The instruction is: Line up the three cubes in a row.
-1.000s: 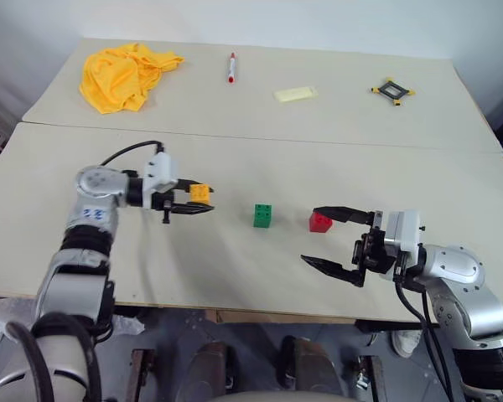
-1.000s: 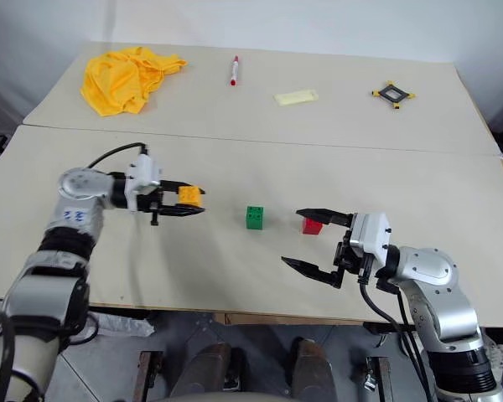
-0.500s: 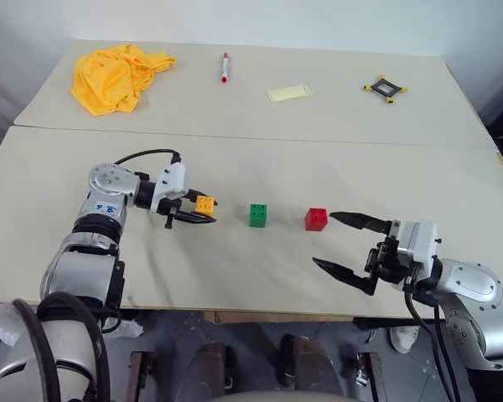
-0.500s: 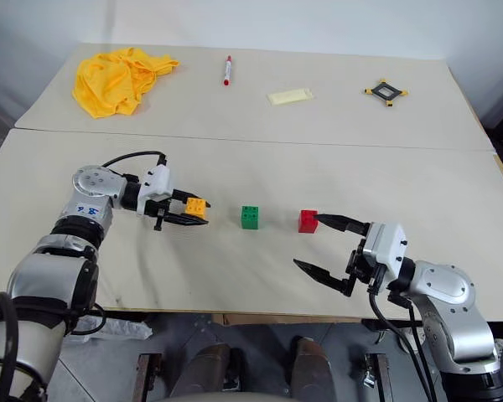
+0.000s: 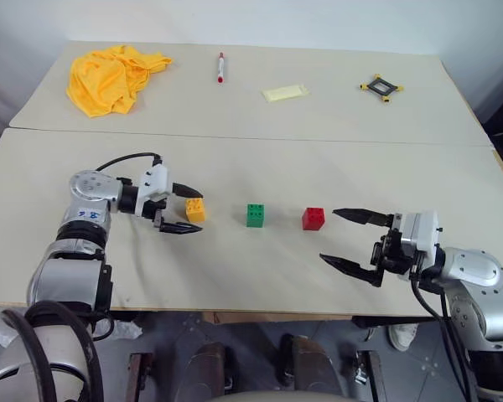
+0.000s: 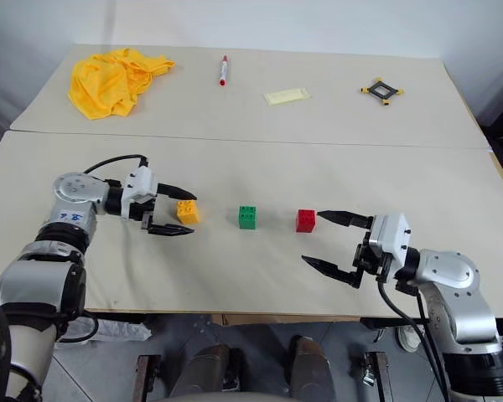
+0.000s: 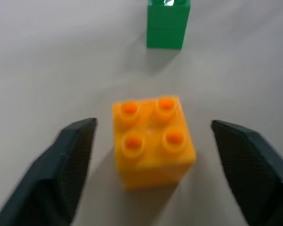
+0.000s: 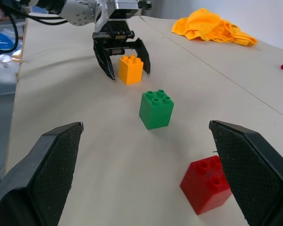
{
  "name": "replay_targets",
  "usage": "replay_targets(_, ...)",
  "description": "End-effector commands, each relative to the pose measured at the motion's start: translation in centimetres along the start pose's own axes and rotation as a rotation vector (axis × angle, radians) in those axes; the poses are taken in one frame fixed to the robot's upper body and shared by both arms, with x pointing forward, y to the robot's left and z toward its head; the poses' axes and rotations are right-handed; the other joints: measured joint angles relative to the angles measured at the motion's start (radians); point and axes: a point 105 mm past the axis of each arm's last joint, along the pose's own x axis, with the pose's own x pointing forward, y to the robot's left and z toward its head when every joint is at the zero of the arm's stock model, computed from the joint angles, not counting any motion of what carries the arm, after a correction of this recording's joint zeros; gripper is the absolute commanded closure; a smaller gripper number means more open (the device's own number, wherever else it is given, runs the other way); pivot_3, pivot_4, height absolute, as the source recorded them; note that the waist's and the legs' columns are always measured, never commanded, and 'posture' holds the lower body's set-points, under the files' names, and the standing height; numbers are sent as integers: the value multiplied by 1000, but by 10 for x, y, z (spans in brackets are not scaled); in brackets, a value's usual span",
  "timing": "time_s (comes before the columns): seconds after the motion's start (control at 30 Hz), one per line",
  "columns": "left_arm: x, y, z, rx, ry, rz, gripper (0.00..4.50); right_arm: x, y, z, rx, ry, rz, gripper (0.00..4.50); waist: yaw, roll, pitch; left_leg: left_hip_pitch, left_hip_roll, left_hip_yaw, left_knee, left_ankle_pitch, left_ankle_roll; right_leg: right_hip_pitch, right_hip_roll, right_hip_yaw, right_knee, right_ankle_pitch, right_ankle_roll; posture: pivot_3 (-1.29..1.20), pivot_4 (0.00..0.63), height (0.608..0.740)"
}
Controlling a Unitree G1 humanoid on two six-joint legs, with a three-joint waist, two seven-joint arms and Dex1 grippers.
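Studded plastic cubes (image 5: 255, 215) on matte table (image 5: 235, 276), both end effectors spread apart

On the far half of my table (image 5: 260, 109) a crumpled yellow cloth (image 5: 109, 74) lies at my far left. A red-capped pen (image 5: 220, 66) lies to its right, well apart from it. Further right lies a flat pale yellow piece (image 5: 285, 93), and at the far right a small black-and-yellow square frame (image 5: 381, 85)
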Motion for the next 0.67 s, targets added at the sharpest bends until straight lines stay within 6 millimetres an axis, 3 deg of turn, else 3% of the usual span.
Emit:
replay_targets(0.03, -30, 3, 4, -5, -57, 88, 226, -7, -7, 2, -10, -6, 41, 0, 1, 0, 0, 0, 0, 0, 0, 0, 0, 0, 0, 0, 0, 0, 0, 0, 150, 740)
replay_targets(0.23, -75, -8, -12, -111, -64, 238, 226, -25, -43, 0, 33, -36, -10, 0, -2, 0, 0, 0, -1, -1, 1, 0, 0, 0, -1, 0, 1, 0, 0, 0, 150, 740)
replay_targets(0.4, -101, -13, -13, -187, -104, 328, 226, -27, -48, -1, -21, -18, 93, 0, 5, 0, 0, 0, -1, -2, 2, 0, 0, 1, -1, 0, 2, 0, 0, 0, 150, 740)
replay_targets(0.67, -99, -12, -1, -85, -79, 351, 226, -29, -49, -7, -45, 4, 124, 0, 2, 0, 0, 0, -1, -3, 2, 0, 0, 1, -2, 0, 2, 0, 0, 0, 150, 740)
